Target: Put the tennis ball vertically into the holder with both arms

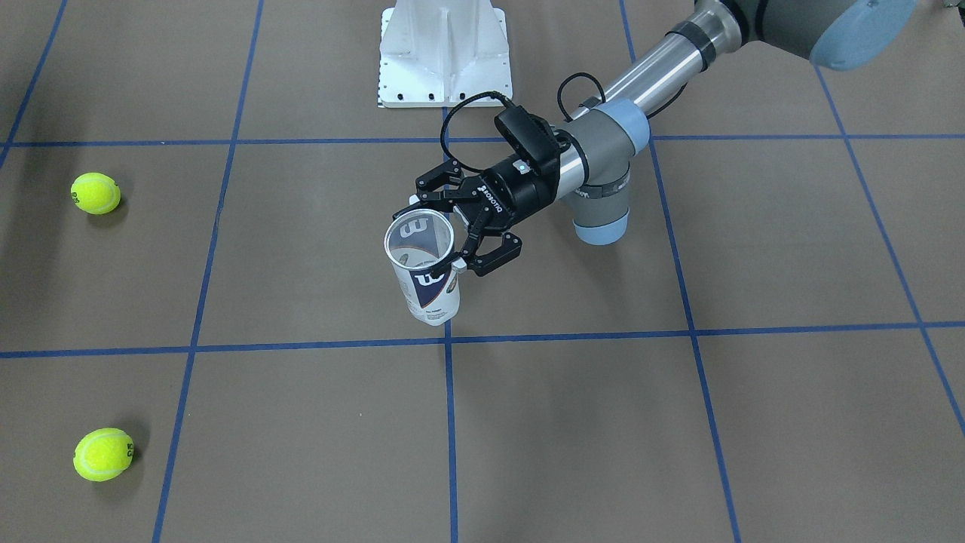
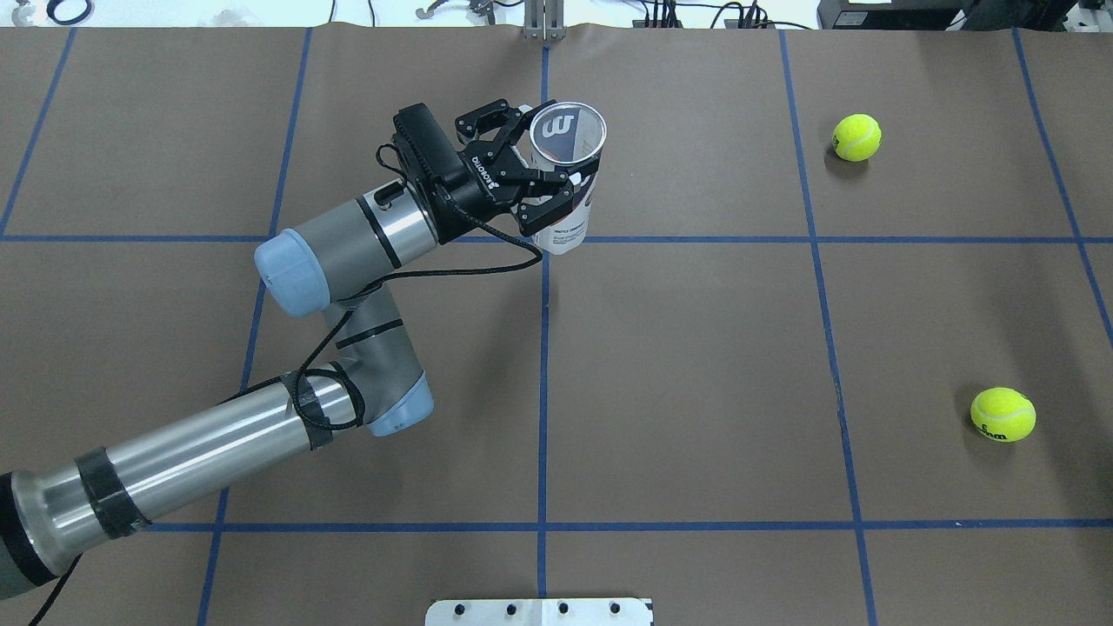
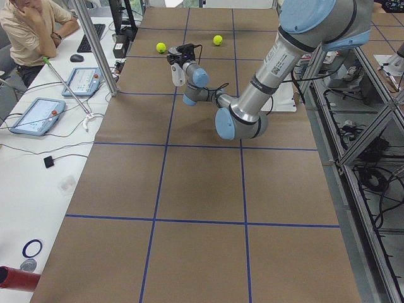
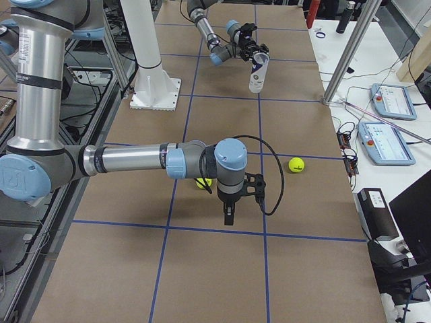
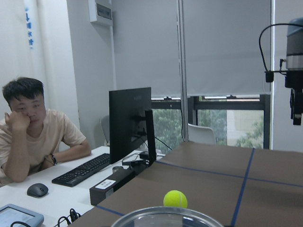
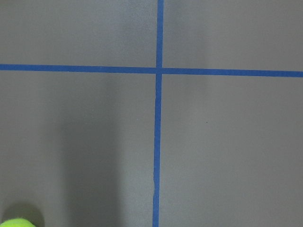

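The holder (image 1: 427, 280) is a clear tube with a white and navy label, upright near the table's middle. It also shows in the overhead view (image 2: 567, 187). My left gripper (image 1: 437, 232) reaches in sideways and is shut on the holder just under its open rim; its rim fills the bottom of the left wrist view (image 5: 165, 216). Two tennis balls (image 1: 96, 193) (image 1: 104, 454) lie on the table on my right side. My right gripper (image 4: 229, 217) points down, high above the table near one ball (image 4: 203, 182). It is open.
The white pedestal base (image 1: 445, 53) stands at the robot's edge of the table. Blue tape lines (image 2: 543, 391) cross the brown table cover. A seated person (image 5: 33, 127) and a desk with monitor and tablets are beyond the far table edge.
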Available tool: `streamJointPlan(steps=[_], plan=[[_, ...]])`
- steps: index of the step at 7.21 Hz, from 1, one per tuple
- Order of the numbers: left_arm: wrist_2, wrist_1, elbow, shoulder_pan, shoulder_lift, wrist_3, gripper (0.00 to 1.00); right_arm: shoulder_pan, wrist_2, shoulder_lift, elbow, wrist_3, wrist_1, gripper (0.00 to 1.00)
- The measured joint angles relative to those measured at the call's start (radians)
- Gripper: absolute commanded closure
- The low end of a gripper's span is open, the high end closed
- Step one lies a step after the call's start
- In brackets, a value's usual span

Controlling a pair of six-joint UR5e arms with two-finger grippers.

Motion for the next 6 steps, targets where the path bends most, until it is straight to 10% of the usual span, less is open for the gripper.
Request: streamJointPlan(steps=[6], plan=[[0.089,-0.074,0.093,0.056,0.031,0.008,0.14,0.0,0.0,0.003,0.003,0.0,0.0,0.0]])
